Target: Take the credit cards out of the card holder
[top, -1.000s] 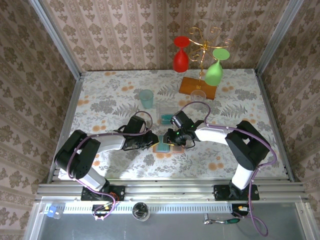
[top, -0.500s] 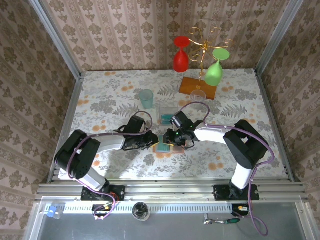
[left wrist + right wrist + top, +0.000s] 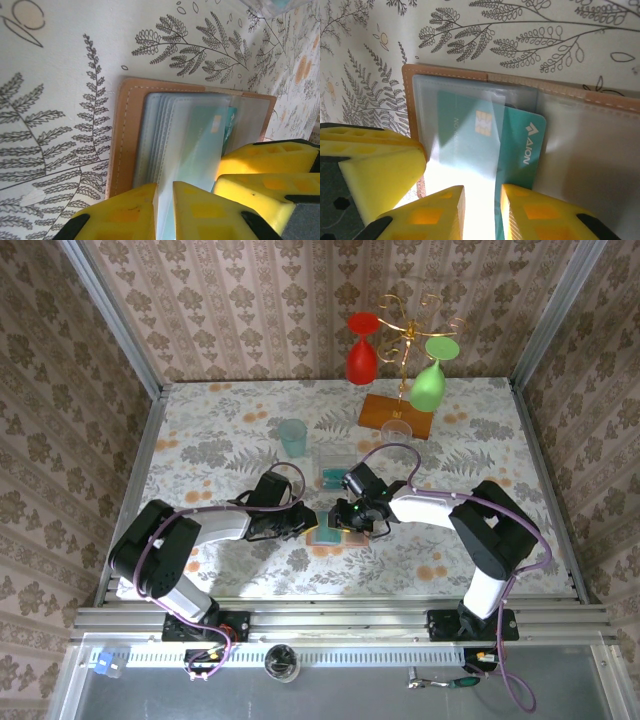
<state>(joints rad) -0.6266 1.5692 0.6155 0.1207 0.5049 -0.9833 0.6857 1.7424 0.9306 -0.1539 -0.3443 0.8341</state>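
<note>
Open only a little, the right tool [image 3: 480,200] has its yellow fingers parted over a teal plastic credit card [image 3: 520,145] with a gold chip. The left tool [image 3: 165,192] is just beside it. Its fingers are narrower still and set at the near rim of the clear sleeves [image 3: 185,135], which I take to be for pinning them while the other tool pulls.

Both work on a flat tan-orange bifold card holder [image 3: 325,536]. It lies open on the flowered bench [image 3: 230,430], about midway between the left and right edges and somewhat nearer the near edge.

I'd put the job partway through. The logo end of the teal card sticks out past its sleeve while the chip end sits under the plastic, so this card is not yet free. A small clear box [image 3: 333,475] stands just beyond the holder, toward the far edge. It holds something teal, perhaps cards already out, but that is too small to tell.

Several sleeve edges fan out beside the left tool, and I cannot tell whether they hold more cards. Glare whitens the gap between the right fingers, the fingertips run off the pictures' lower edges, and from above both arms cover most of the holder.
</note>
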